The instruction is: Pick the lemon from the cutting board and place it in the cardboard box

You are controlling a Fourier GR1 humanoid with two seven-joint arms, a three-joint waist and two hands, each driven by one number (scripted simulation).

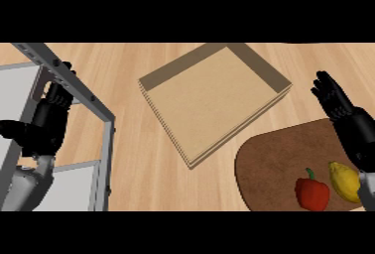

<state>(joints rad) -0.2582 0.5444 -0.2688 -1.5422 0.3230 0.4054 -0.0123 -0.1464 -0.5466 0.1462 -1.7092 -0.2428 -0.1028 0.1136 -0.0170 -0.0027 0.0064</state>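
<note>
In the head view the lemon lies on the board at lower right beside a red pepper, and the box at upper centre holds nothing. The right hand hovers at the right edge with straight fingers, gripping nothing; the left hand rests open at far left. Nothing looks done yet: grasp, carry and drop remain.

Tabletop – pale wood w/ fine grain, smooth, matt. Cardboard box, up-left of the right hand, is plain tan card – flat, dull, layered edges. Cutting board just below that hand looks like dark brown wood, matt, faint mottling. On it, lemon – yellow skin w/ slight sheen; red pepper beside it is glossier. Both hands are black, matt; left hand sits by a grey metal-looking frame.
</note>
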